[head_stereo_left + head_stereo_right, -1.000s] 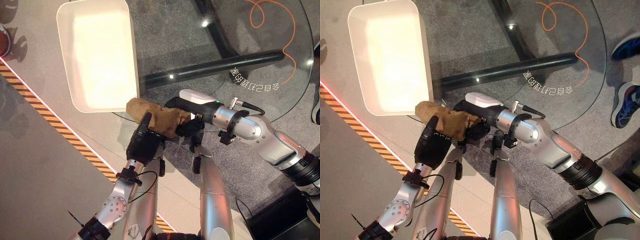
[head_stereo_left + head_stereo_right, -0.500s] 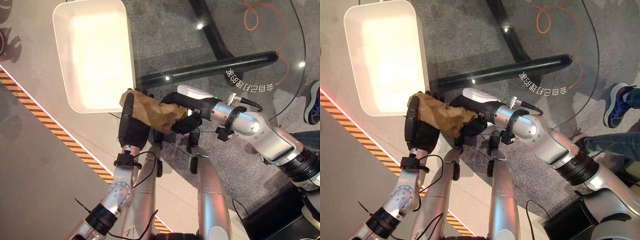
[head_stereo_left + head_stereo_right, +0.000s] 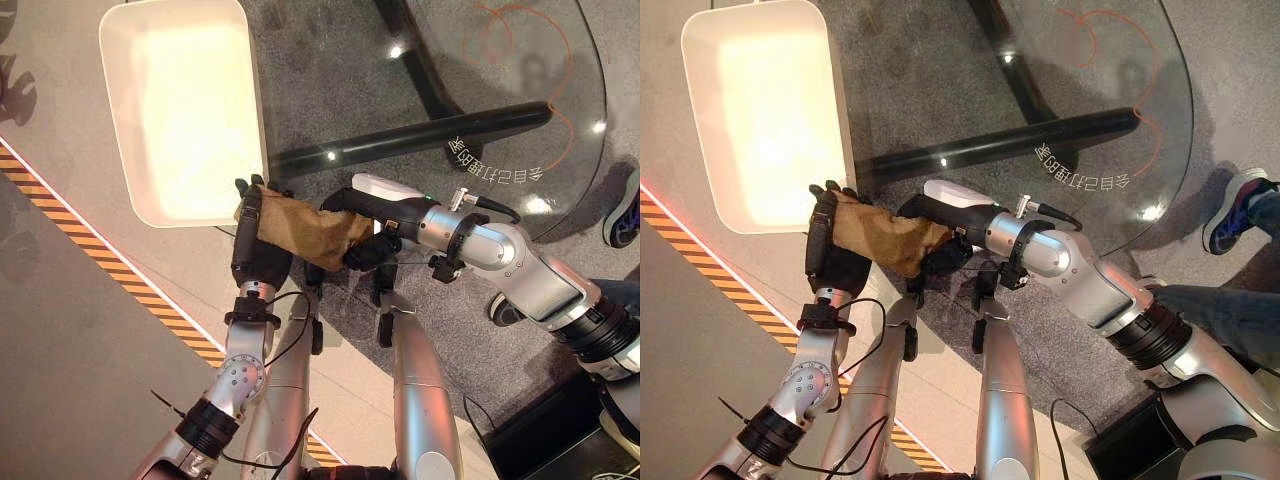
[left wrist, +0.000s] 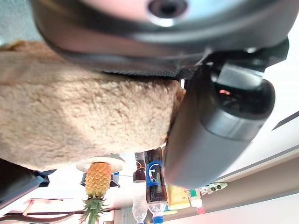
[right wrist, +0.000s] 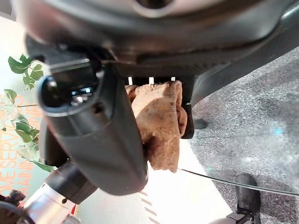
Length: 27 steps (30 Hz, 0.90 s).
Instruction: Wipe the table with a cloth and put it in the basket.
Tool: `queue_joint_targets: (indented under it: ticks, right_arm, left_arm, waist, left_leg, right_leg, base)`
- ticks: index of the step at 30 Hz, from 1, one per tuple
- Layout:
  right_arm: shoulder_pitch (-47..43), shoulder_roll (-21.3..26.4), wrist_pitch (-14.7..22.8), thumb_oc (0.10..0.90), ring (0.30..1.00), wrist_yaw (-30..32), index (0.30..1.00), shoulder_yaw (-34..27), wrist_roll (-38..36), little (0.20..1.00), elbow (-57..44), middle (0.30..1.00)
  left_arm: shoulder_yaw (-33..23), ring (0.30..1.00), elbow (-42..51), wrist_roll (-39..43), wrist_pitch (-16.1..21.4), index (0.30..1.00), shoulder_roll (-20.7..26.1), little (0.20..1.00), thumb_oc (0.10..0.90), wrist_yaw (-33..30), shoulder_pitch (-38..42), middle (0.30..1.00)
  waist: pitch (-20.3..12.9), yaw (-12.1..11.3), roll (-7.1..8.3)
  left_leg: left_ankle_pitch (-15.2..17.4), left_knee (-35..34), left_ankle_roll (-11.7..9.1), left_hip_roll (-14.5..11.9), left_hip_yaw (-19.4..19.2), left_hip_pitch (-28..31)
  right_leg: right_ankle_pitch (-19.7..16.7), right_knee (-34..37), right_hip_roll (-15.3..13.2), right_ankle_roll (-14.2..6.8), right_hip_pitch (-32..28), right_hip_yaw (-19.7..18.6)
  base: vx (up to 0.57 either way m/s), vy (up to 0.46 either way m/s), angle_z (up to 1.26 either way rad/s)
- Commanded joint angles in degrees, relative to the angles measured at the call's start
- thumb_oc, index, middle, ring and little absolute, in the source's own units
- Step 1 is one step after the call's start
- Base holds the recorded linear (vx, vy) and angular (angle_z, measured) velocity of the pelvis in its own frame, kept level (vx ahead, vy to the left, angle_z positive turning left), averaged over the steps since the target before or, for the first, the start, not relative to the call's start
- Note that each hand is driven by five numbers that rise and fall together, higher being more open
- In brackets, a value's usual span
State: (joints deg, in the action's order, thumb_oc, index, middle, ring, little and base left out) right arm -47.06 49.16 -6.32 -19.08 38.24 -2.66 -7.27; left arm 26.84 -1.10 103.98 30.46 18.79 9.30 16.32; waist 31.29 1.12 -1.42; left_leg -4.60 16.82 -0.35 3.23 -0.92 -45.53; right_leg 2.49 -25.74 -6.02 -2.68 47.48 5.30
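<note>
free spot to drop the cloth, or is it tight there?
The basket is bare inside. The glass table is bare beyond the right hand, toward its far rim. It is crowded at the table's near edge, where the right hand grips the cloth and the left hand is closing on it beside the basket's corner.

Fuzzy matt brown cloth [image 3: 305, 230]; glossy clear glass table [image 3: 520, 120]; smooth white plastic basket [image 3: 120, 120].

upside-down white characters on glass table [image 3: 560, 150]

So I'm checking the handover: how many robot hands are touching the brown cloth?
2: the left hand is closing around the brown fuzzy cloth at its end near the white rectangular basket; the right hand grips the opposite end.
</note>
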Motion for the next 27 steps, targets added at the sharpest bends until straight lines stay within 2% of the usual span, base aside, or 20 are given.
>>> queue_joint_targets:
  ticks: [1, 7, 13, 21, 22, 23, 24, 27]
  right_arm:
    - [2.7, -1.0, 3.6, 0.100, 0.300, -7.0, 0.300, 5.0, -0.7, 0.200, -5.7, 0.300]
    - [3.0, -1.5, 4.3, 0.100, 0.300, -4.6, 0.300, 4.0, -0.4, 0.200, -5.3, 0.300]
    - [3.8, -2.8, 6.1, 0.100, 0.300, -0.6, 0.300, 1.7, 0.5, 0.200, -5.2, 0.300]
    - [4.8, -4.9, 6.5, 0.100, 0.300, 5.1, 0.300, -1.4, 0.3, 0.200, -4.9, 0.300]
    - [5.3, -5.4, 6.3, 0.300, 0.472, 5.7, 0.472, -2.0, 0.8, 0.400, -5.0, 0.472]
    - [5.6, -5.6, 6.3, 0.720, 0.832, 6.5, 0.832, -2.4, 0.8, 0.820, -5.1, 0.832]
    - [5.8, -5.9, 6.3, 0.800, 0.900, 6.5, 0.900, -2.7, 0.8, 0.900, -5.0, 0.900]
    - [6.3, -6.1, 5.9, 0.800, 0.900, 7.0, 0.900, -3.3, 1.2, 0.900, -5.4, 0.900]
  left_arm:
    - [-8.0, 0.300, 7.6, -8.0, 3.2, 0.300, -0.2, 0.200, 0.100, 5.1, 6.1, 0.300]
    - [-8.4, 0.300, 7.1, -7.9, 2.6, 0.300, -0.7, 0.200, 0.100, 5.4, 6.0, 0.300]
    - [-8.8, 0.300, 6.8, -8.3, 2.0, 0.300, -1.7, 0.200, 0.100, 5.1, 6.1, 0.300]
    - [-9.3, 0.300, 6.6, -8.9, 1.8, 0.300, -3.0, 0.200, 0.100, 4.9, 6.2, 0.300]
    - [-9.4, 0.300, 6.5, -9.0, 1.8, 0.300, -3.2, 0.200, 0.100, 4.8, 6.2, 0.300]
    - [-9.6, 0.300, 6.7, -9.1, 1.8, 0.300, -3.3, 0.200, 0.100, 4.5, 6.3, 0.300]
    - [-9.7, 0.300, 6.6, -9.1, 1.9, 0.300, -3.4, 0.200, 0.100, 4.5, 6.3, 0.300]
    - [-9.9, 0.300, 6.5, -8.9, 1.8, 0.300, -3.6, 0.200, 0.100, 5.0, 5.9, 0.300]
  waist:
    - [-1.5, -0.6, 0.33]
    - [-1.5, -0.5, 0.23]
    - [-1.5, -0.3, 0.18]
    - [-1.5, 0.0, -0.06]
    - [-1.5, 0.0, -0.12]
    - [-1.5, 0.0, -0.13]
    - [-1.5, 0.1, -0.11]
    - [-1.5, 0.1, -0.14]
  left_leg:
    - [4.5, 1.8, 0.9, 4.1, -0.2, 1.2]
    - [4.6, 1.8, 0.9, 4.1, -0.3, 1.2]
    - [4.9, 2.0, 1.2, 4.3, -0.3, 1.3]
    - [5.0, 1.6, 1.3, 4.5, -0.5, 1.5]
    - [5.0, 1.6, 1.4, 4.5, -0.5, 1.5]
    - [5.0, 1.5, 1.4, 4.5, -0.5, 1.5]
    - [5.0, 1.5, 1.4, 4.5, -0.6, 1.6]
    - [5.0, 1.3, 1.5, 4.5, -0.5, 1.7]
  right_leg:
    - [-2.6, 5.9, 5.7, -0.9, -1.3, -3.2]
    - [-2.6, 6.0, 5.5, -1.0, -1.2, -3.3]
    - [-2.6, 5.7, 5.7, -1.2, -1.1, -3.7]
    - [-2.8, 5.9, 5.7, -1.4, -1.0, -3.9]
    - [-2.8, 5.8, 5.7, -1.5, -0.9, -4.0]
    - [-2.8, 5.8, 5.8, -1.5, -1.0, -4.0]
    - [-2.8, 5.9, 5.7, -1.5, -1.0, -4.1]
    - [-2.8, 5.9, 5.7, -1.6, -1.0, -4.1]
  base:
    - [0.00, 0.000, 0.00]
    - [0.00, 0.005, 0.00]
    - [0.00, 0.005, 0.00]
    - [0.00, 0.000, 0.00]
    - [0.00, 0.000, 0.00]
    - [0.00, 0.000, 0.00]
    - [0.00, 0.000, 0.00]
    - [0.00, 0.000, 0.00]
